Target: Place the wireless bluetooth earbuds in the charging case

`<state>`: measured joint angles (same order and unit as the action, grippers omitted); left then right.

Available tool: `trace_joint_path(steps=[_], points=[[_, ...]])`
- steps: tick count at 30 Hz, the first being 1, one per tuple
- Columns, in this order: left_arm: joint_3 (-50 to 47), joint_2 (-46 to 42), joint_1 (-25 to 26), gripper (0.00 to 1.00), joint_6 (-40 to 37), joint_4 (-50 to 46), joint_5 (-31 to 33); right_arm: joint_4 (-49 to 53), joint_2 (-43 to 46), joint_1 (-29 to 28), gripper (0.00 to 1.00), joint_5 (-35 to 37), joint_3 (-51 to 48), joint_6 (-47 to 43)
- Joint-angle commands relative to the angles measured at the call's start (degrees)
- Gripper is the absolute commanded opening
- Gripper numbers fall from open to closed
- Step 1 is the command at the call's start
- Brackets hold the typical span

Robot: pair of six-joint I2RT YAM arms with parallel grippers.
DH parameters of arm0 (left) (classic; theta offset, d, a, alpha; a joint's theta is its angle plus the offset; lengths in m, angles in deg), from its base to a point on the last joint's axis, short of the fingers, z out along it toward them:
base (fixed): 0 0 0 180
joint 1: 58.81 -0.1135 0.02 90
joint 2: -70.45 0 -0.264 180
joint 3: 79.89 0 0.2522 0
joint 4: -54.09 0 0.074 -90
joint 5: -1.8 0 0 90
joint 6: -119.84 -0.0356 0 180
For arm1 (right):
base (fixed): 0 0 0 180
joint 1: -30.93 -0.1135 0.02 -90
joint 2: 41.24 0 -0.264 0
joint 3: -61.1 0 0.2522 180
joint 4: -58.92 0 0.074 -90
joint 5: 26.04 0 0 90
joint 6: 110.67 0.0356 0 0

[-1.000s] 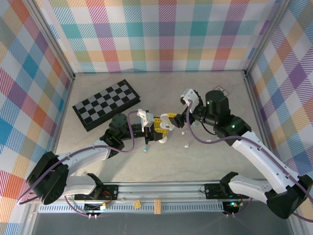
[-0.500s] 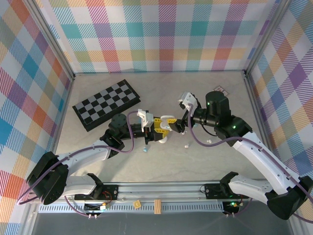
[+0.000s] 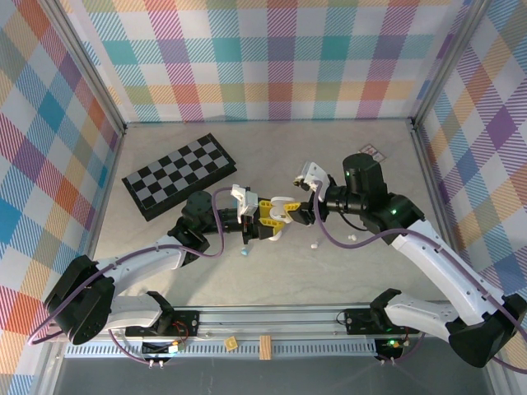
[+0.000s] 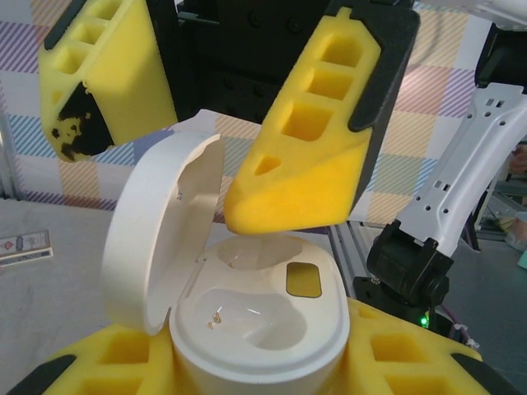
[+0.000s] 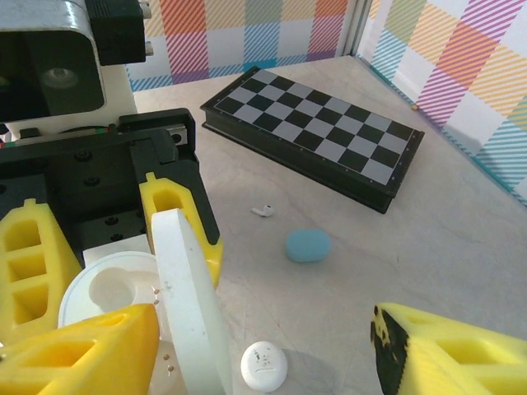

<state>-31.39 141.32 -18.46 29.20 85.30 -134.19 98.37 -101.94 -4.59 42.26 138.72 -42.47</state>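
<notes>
Straddling the charging case's (image 4: 259,350) lid (image 4: 165,230) (edge upright), right pincer (image 4: 155,174) gapes.

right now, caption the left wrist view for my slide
Left gripper holds the open, empty charging case; right gripper poised open over its lid

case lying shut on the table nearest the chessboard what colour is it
The closed case is pale blue, clearest in the right wrist view.

Pastel plaid walls (image 3: 272,58) in pink, teal, orange and purple enclose three sides of a pale, marbled tabletop (image 3: 346,156). Grey metal posts (image 3: 95,74) mark the back corners. An aluminium rail (image 3: 280,317) runs along the near edge.
</notes>
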Motion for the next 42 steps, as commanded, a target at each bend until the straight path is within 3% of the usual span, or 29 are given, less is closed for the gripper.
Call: trace_joint_path(steps=[1, 9, 14, 18, 20, 22, 28, 32, 39, 42], points=[[1.8, -1.7, 0.5, 0.33, 0.5, 1.2, -2.3, 0.8, -0.6, 0.2, 0.59, 0.5, 2.6, 1.2], [2.8, -1.9, 0.4, 0.33, 0.5, -0.9, -5.6, 4.7, -1.0, 0.2, 0.26, -9.4, 3.0, -3.6], [2.8, -1.9, 0.5, 0.33, 0.3, -1.6, -5.9, 5.4, -1.0, 0.2, 0.0, -10.0, 3.5, -4.7], [2.3, -2.1, 0.5, 0.39, 0.7, -0.2, -4.6, 3.9, -0.9, 0.2, 0.0, -9.4, 3.0, -4.7], [1.7, -2.1, 0.5, 0.55, 1.4, 1.6, -3.0, 1.9, -0.4, 0.2, 0.0, -8.7, 2.0, -4.2], [1.1, -2.1, 0.5, 0.65, 2.0, 3.3, -2.0, -1.1, 0.4, 0.2, 0.0, -7.8, 0.8, -3.5], [-0.1, -1.9, 0.5, 0.75, 3.2, 5.5, 2.5, -7.0, 1.9, 0.2, 0.0, -4.1, -1.5, -2.3], [-0.3, -1.4, 0.5, 0.75, 4.0, 6.5, 3.4, -9.3, 2.3, 0.2, 0.0, -3.3, -2.3, -1.7], [0.5, -0.7, 0.5, 0.57, 5.0, 7.1, 2.4, -9.1, 2.1, 0.2, 0.0, -3.9, -2.5, -2.2], [0.8, -0.4, 0.5, 0.54, 5.4, 7.2, 1.9, -9.0, 2.1, 0.2, 0.0, -4.1, -2.6, -2.4]])
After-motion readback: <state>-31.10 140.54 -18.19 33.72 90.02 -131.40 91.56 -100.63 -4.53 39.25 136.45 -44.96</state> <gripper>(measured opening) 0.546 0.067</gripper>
